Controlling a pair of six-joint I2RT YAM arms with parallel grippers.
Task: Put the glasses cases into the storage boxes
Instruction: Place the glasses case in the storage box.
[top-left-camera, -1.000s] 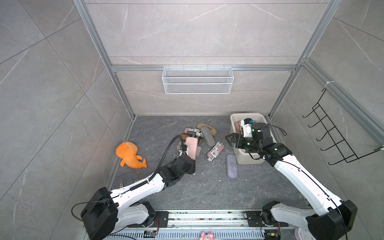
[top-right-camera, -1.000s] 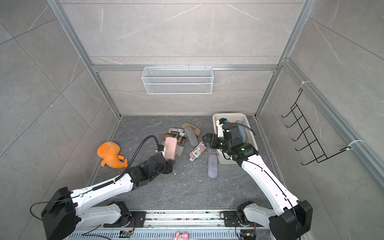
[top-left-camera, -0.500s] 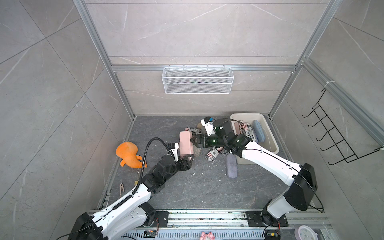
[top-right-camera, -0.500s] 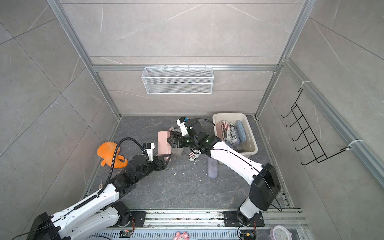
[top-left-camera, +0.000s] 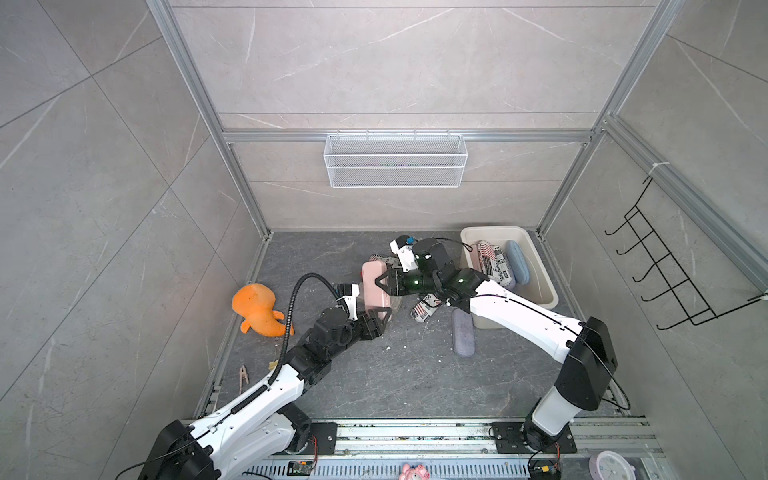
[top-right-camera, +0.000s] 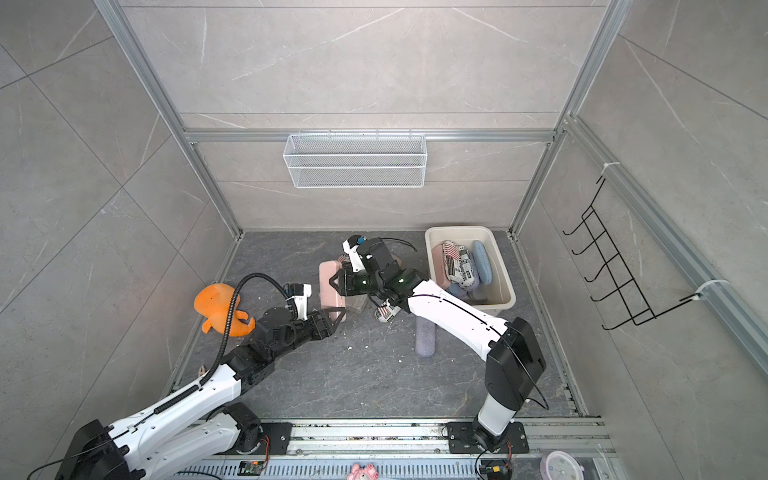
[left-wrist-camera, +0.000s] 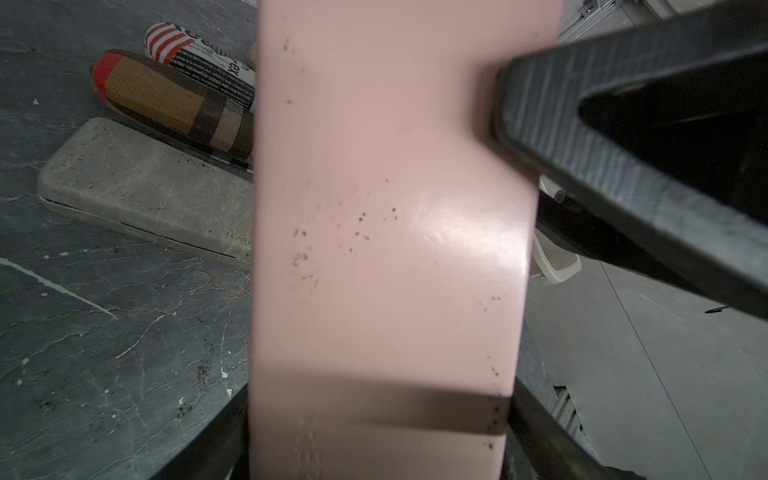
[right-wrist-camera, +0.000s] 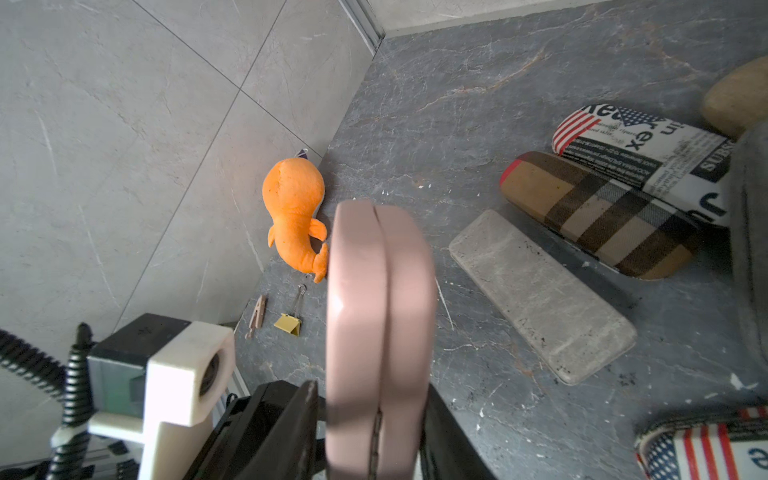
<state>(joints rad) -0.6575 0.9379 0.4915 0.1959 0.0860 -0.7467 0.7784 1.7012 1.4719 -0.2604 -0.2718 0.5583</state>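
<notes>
Tub (top-left-camera: 490, 228) sits behind the right jaws (top-left-camera: 384, 282), on that arm's wrist side and well apart from the left jaws (top-left-camera: 374, 318). The right arm is much the nearer to it. Several cases already lie inside.

Pink case (top-left-camera: 370, 270) is off the surface, between the two sets of jaws. Its long axis runs up and away from the left jaws, approx. upright, w/ the top end level w/ the right jaws. The left jaws pinch its lower end across the narrow edges. The left wrist view shows the flat face filling the gap betw. them.

The right jaws come in sideways at the upper end and straddle the flat faces, i.e. crosswise to the left grip. One right finger (left-wrist-camera: 623, 124) lies against the face. Whether both sides are clamped can't be told. The right wrist view shows the case (right-wrist-camera: 378, 311) edge-on, seam toward the lens.

Judgement: a handover. It hinges on the right jaws biting above the left ones on the same axis, so the left can let go w/o the case tipping.

Below both jaws, on the surface: grey case (right-wrist-camera: 540, 295), plaid case (right-wrist-camera: 598, 216), newsprint case (right-wrist-camera: 648, 153). Lilac case (top-left-camera: 462, 338) lies under the right forearm, beside the tub.
</notes>
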